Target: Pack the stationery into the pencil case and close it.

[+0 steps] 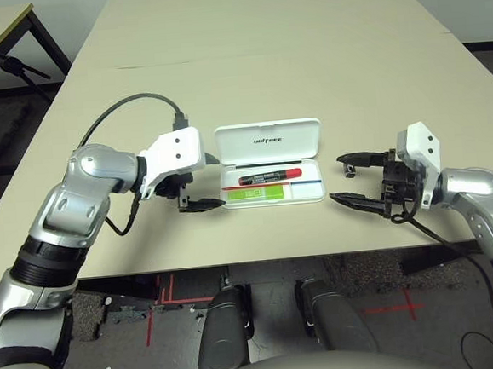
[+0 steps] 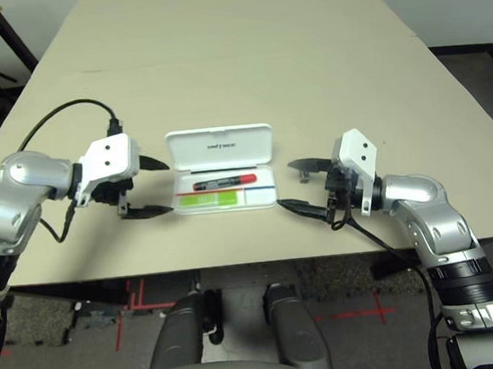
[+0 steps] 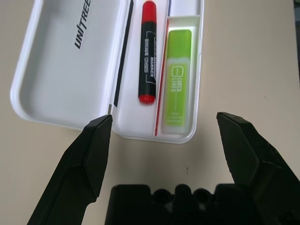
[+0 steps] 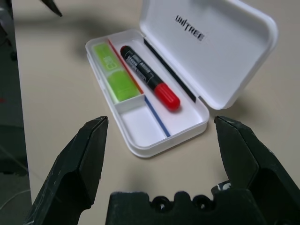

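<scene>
While the pencil case [image 1: 270,164] lies open mid-surface with the red marker [image 1: 269,177] and green stick [image 1: 255,194] inside, the left gripper [image 1: 197,184] and right gripper [image 1: 349,179] flank it, wide open and empty, so closing should mean tipping the far-side lid [image 1: 268,140] gently forward.

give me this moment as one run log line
pencil case: lid open | marker, green stick: inside | left gripper, right gripper: jaws open, empty
</scene>
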`<state>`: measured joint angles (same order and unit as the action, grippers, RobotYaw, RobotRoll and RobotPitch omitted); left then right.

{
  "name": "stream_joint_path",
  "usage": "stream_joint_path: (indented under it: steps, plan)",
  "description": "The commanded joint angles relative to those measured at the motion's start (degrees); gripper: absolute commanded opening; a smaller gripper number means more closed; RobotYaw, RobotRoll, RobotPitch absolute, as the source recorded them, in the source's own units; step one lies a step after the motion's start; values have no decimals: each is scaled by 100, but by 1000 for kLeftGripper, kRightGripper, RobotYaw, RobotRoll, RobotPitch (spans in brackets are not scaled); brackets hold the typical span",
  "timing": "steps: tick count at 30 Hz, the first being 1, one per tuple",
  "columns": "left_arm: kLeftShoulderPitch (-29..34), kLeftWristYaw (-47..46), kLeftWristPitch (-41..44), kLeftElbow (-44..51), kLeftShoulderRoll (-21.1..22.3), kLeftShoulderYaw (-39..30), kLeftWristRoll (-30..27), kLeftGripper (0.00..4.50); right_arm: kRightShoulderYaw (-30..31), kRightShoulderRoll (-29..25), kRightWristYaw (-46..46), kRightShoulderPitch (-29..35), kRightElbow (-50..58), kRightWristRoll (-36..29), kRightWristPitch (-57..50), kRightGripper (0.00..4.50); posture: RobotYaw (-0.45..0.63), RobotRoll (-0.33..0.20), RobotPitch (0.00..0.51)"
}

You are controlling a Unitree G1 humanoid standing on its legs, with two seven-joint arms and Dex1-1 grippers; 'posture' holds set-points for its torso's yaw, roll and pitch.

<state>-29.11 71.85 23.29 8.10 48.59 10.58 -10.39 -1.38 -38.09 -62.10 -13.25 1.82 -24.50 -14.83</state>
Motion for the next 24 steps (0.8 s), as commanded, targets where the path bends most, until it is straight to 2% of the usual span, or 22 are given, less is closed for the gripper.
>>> stream_joint_path:
  steps: [1, 8, 12, 15, 20, 24]
  plan:
    - [167, -37, -96, 28, 71, -100, -42, 4484, -383, 76, 555, -47, 160, -198, -474, 4500, -49, 0, 157]
    - [324, -180, -134, 145, -41, -59, -29, 4484, -943, 831, 2869, -136, 914, -52, -1495, 4500, -54, 0, 169]
    - [299, -194, -173, 106, -92, -12, -22, 4484, -974, 1334, 4047, -134, 1422, 124, -2066, 4500, -66, 0, 177]
    - [251, -177, -211, 60, -145, 45, -11, 4484, -810, 1994, 5045, -44, 2042, 194, -2805, 4500, -66, 0, 177]
    - [219, -154, -231, 50, -207, 102, -1, 4484, -514, 2724, 5959, 156, 2568, 408, -3627, 4500, -80, 0, 185]
    - [217, -138, -211, 83, -213, 120, -8, 4484, -413, 2875, 6148, 257, 2648, 514, -3822, 4500, -78, 0, 187]
